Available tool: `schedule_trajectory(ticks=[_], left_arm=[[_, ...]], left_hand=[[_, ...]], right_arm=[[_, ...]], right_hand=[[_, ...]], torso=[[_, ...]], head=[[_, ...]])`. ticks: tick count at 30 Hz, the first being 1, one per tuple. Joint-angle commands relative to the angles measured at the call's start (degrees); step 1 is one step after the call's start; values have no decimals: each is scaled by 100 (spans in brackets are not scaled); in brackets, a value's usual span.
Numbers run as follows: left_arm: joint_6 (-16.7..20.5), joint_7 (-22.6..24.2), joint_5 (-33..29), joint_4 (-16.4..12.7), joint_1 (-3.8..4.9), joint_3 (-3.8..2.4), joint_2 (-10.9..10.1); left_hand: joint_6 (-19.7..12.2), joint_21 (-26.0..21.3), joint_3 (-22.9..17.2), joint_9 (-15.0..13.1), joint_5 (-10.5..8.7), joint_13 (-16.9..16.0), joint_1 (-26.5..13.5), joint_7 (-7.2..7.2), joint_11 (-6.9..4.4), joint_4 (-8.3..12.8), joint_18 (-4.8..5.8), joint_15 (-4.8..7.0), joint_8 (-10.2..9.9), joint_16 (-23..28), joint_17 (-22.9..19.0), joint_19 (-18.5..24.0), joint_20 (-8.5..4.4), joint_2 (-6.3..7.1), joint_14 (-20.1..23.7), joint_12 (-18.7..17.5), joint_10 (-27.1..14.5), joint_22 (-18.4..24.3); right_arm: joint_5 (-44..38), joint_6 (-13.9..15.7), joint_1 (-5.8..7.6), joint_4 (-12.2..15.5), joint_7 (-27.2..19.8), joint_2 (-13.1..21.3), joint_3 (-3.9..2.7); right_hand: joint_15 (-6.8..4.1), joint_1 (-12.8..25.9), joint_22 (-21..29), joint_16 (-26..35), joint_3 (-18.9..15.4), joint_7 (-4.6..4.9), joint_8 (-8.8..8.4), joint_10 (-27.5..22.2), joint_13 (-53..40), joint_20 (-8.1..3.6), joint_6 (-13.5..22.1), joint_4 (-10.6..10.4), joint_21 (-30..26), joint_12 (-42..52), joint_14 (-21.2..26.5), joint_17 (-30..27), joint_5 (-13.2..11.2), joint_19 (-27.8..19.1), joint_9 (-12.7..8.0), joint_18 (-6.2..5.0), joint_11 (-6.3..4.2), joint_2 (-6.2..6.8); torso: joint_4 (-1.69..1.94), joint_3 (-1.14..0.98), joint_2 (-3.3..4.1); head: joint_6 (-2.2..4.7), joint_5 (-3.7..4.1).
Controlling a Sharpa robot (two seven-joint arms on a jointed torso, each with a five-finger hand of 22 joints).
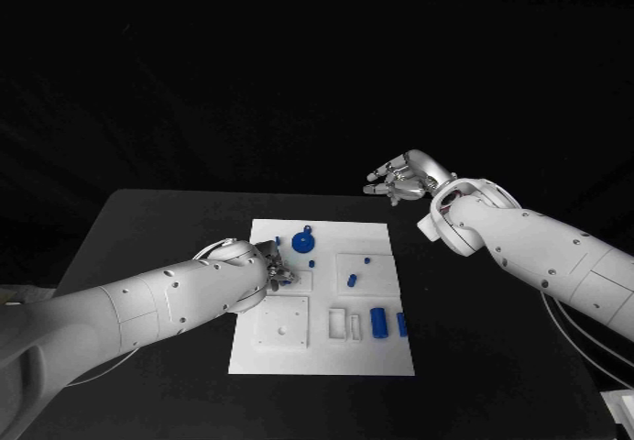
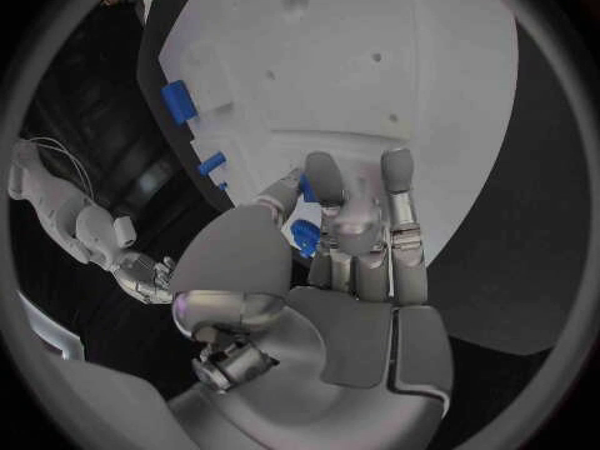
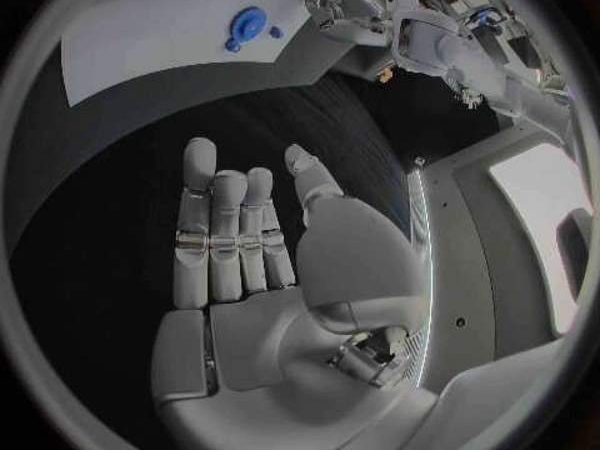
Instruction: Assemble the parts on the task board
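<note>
The white task board (image 1: 322, 353) lies in the middle of the black table. On it are a round blue part (image 1: 304, 243), small blue pieces (image 1: 353, 279) and two blue blocks (image 1: 378, 321) near its right edge. My left hand (image 1: 269, 267) is at the board's left edge, fingers (image 2: 398, 185) stretched down onto the board (image 2: 375, 90). A blue part (image 2: 304, 234) shows between its thumb and fingers; whether it is pinched I cannot tell. My right hand (image 1: 409, 176) hangs beyond the table's far right, fingers (image 3: 225, 230) apart and holding nothing.
The black table (image 1: 158, 229) has bare surface to the left and right of the board. White raised blocks and recesses (image 1: 284, 325) stand on the board's near half. The right wrist view shows the round part (image 3: 250, 20) with the left hand (image 3: 335, 5) beside it.
</note>
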State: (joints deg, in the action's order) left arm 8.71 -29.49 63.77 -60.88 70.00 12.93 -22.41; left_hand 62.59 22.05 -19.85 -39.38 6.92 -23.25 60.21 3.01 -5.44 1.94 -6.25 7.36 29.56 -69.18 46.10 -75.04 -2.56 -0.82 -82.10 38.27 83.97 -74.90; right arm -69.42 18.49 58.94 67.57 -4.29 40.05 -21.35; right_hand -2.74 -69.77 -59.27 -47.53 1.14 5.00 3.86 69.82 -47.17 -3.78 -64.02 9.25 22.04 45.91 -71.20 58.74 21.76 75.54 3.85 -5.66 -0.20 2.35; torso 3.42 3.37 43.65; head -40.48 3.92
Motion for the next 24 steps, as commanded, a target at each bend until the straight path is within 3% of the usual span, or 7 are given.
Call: schedule_trajectory(ticks=[1, 24], left_arm=[[-191, -60, -22, 47, -32, 24, 16], [-222, -50, 134, 239, -4, 20, 83]], left_hand=[[667, 30, 8, -11, -49, 7, -42, -648, 8, -63, -92, -21, -26, -21, -6, 6, 44, 46, -28, 31, 274, -97], [689, 15, 12, -37, -217, 12, 10, -655, 6, -441, -80, -19, -47, -7, -29, 1, 33, 389, -26, 22, 274, -95]], right_arm=[[6, -85, 0, 0, -57, -8, -2], [5, -104, -1, -14, -73, -22, -2]], right_hand=[[-12, 70, -7, -8, 28, -6, -26, -2, 5, -8, -31, -6, -20, -22, 32, -7, 30, 47, 6, 8, -31, 0], [-13, 54, -29, -7, 30, -7, -27, -3, 7, -10, -38, 16, -44, -24, 36, -11, 25, 51, 6, 10, -33, -2]], torso=[[0, -1, 0], [2, -4, -1]], head=[[9, 0], [37, 7]])
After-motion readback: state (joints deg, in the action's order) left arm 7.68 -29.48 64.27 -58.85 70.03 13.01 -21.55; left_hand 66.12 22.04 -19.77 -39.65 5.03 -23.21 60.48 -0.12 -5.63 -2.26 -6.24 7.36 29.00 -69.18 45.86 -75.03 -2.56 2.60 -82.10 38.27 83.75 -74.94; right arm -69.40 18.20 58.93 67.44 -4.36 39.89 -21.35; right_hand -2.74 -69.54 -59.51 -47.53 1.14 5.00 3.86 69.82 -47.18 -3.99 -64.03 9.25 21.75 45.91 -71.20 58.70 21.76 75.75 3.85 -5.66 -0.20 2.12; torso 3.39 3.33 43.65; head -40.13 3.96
